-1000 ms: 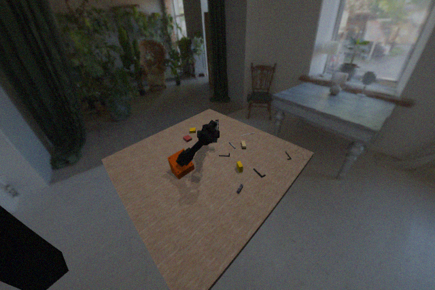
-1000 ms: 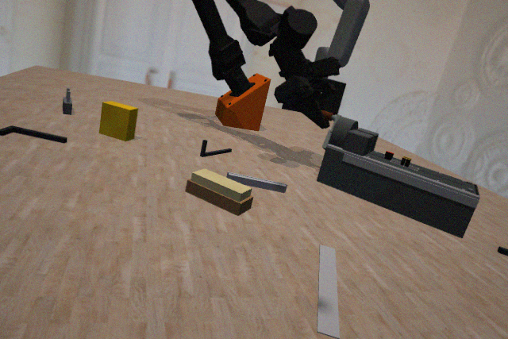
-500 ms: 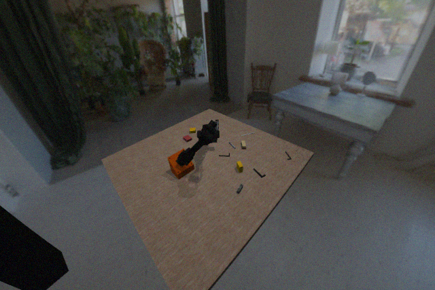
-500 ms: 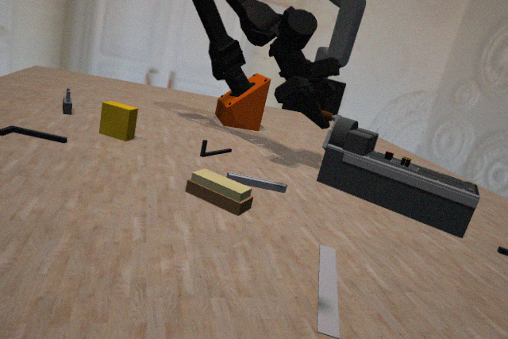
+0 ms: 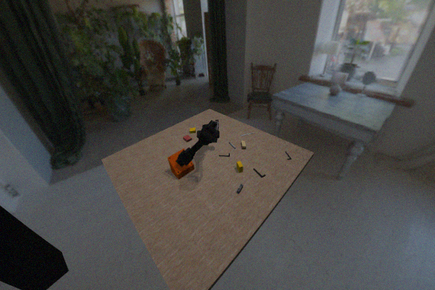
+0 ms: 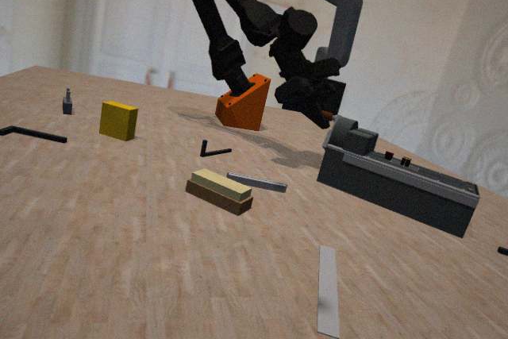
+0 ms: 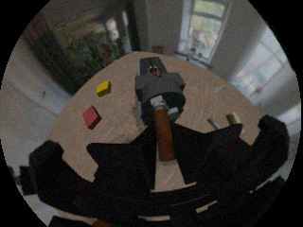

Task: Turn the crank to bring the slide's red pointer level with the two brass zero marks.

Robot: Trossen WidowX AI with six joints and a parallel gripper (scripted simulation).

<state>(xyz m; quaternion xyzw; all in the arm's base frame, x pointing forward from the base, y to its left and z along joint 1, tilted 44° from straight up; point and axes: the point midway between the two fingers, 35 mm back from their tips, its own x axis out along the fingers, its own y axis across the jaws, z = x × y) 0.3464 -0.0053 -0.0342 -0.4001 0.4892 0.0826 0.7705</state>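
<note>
My fingers (image 6: 324, 115) grip the crank's brown handle (image 6: 327, 114) (image 7: 164, 134) mid-turn, I judge; the red pointer (image 6: 389, 155) (image 7: 154, 73) sits short of the 2 brass marks (image 6: 406, 160) (image 7: 153, 67) at 12 o'clock, so I should crank gently onward.

In the exterior view, the arm's base (image 5: 174, 169) (image 6: 246, 115) (image 7: 101, 223) stood on the table (image 5: 196, 216) (image 6: 163, 244) (image 7: 76, 147), with the crank machine (image 6: 394, 191) (image 7: 161, 87) at its four o'clock. On the machine, the pointer (image 6: 389, 156) (image 7: 154, 73) sat toward ten o'clock from the zero marks (image 6: 406, 161) (image 7: 153, 67). The stepped block (image 5: 243, 145) (image 6: 219, 190) (image 7: 234, 118) lay at the base's six o'clock, the narrow bar (image 5: 232, 145) (image 6: 256, 182) (image 7: 213, 124) just beside it, and the flat strip (image 5: 247, 134) (image 6: 328, 290) (image 7: 219, 88) at its four o'clock.
</note>
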